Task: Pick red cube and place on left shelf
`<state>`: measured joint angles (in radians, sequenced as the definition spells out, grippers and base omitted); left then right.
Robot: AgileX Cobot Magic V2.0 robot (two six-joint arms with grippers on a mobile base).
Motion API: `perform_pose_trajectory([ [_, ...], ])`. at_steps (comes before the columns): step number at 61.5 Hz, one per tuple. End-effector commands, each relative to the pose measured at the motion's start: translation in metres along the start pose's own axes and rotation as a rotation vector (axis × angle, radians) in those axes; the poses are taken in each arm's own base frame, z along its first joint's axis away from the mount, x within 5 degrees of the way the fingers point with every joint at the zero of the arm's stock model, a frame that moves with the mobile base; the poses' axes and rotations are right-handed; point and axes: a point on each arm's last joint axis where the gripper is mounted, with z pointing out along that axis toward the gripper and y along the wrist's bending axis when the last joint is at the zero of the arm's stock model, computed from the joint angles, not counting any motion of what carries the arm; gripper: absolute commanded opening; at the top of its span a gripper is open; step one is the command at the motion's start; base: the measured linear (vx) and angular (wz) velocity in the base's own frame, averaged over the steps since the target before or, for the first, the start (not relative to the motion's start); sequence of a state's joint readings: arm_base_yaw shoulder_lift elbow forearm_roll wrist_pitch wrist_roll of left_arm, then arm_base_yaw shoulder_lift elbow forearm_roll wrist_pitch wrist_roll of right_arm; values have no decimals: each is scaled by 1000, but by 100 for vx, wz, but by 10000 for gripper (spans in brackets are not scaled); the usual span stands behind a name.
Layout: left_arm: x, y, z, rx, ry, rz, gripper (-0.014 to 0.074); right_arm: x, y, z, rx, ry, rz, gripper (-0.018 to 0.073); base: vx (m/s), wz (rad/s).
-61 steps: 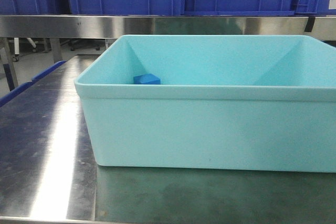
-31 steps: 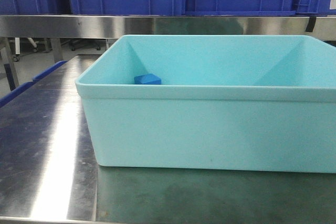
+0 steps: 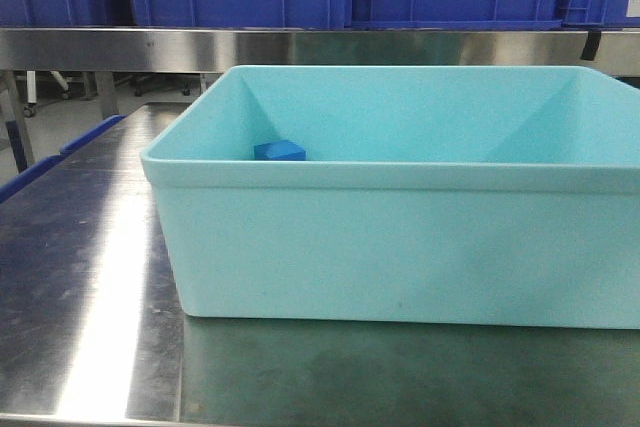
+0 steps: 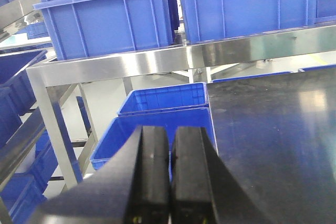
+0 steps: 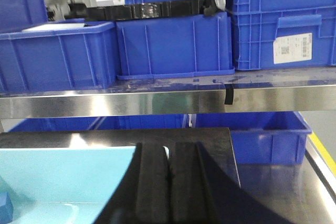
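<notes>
No red cube shows in any view. A light cyan bin [image 3: 400, 247] stands on the steel table, and a blue cube [image 3: 279, 151] lies inside it at the left back; its corner shows in the right wrist view [image 5: 4, 206]. My left gripper [image 4: 170, 135] is shut and empty, over the table's left edge above a blue crate [image 4: 157, 119]. My right gripper [image 5: 168, 153] is shut and empty, above the cyan bin's right side [image 5: 63, 177]. A steel shelf [image 3: 300, 47] with blue crates runs behind the bin. Neither gripper shows in the front view.
Blue crates [image 5: 173, 45] stand on the steel shelf [image 5: 157, 95] behind the table. More blue crates [image 4: 105, 19] sit on the shelf at the left [image 4: 157, 61]. A shelf leg [image 4: 58, 129] stands left of the table. Blue crates also sit below [image 5: 268, 135].
</notes>
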<state>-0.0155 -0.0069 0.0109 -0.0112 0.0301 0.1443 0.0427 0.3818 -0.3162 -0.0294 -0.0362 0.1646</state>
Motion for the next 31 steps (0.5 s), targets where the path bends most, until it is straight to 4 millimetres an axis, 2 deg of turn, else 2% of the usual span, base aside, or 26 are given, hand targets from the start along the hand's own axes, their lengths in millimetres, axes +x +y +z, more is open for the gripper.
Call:
perform_pose_trajectory([
  [1,0,0,1,-4,-62,-5,106,-32,4,22,3,5,-6,55,0,0],
  [9,0,0,1,-4,-62,-5,106,-48,7,61,30,215,12,55,0,0],
  [19,0,0,1,-4,-62,-5,106,-60,20,107,-4,369,48,99,-1,-8],
  [25,0,0,1,-4,-62,-5,106,-57,39,134,-70,446,34,170,0,-1],
  [29,0,0,1,-4,-62,-5,106,-51,54,147,-117,501,21,249,0,0],
  [31,0,0,1,-4,-62,-5,106,-47,62,154,-141,541,11,321,0,0],
])
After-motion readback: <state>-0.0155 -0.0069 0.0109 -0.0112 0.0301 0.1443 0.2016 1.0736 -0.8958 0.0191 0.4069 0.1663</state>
